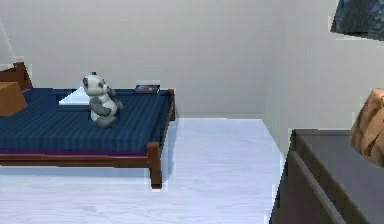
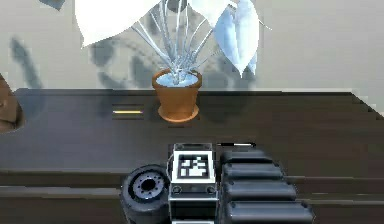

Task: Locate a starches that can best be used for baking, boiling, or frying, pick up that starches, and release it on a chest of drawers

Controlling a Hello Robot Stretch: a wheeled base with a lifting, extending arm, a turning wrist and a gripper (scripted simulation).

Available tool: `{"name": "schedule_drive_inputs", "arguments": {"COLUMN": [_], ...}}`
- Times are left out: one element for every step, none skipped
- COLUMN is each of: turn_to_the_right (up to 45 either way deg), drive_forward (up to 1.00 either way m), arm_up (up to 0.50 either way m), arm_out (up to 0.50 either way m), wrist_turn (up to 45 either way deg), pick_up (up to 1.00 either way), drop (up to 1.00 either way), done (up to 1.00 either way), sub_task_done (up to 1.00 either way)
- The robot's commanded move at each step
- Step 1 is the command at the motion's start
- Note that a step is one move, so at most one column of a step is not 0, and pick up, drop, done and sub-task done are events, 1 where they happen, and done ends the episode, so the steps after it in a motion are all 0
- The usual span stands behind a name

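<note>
A long dark tabletop runs across the arm side view, and the rest is placed from it. On it, a little left of its middle and toward its far edge, stands 1 terracotta pot. The pot holds a plant with pale, broad leaves spreading above. A thin yellow stick lies flat on the tabletop just left of the pot. At the tabletop's left end, cut by the picture's edge, sits a brown rounded thing. The forward view has the same tabletop at its lower right, with the brown rounded thing on it at the right edge. Whether this is the starch the task names cannot be told.

The arm rises from the bottom edge over the tabletop's near side. At its end is 1 white square with black marks, and the gripper is a dark round body just left of that. Its fingers cannot be made out against the dark tabletop, so I cannot tell how they are set or whether it holds anything.

In the forward view, well left of the tabletop across pale floor, a bed with a wooden frame and dark blue cover stands against the far wall. On the bed 1 grey and white plush toy sits upright, with a white pillow just beside it. A small dark flat thing lies at the bed's far corner. High above the tabletop a dark picture hangs on the wall.
</note>
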Motion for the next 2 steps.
{"name": "schedule_drive_inputs", "arguments": {"turn_to_the_right": [0.0,0.0], "drive_forward": [0.00,0.00], "arm_up": [0.00,0.00], "arm_out": [0.42,0.00], "wrist_turn": [0.0,45.0], "pick_up": [0.00,0.00], "drop": [0.00,0.00], "done": [0.00,0.00], "sub_task_done": [0.00,0.00]}}
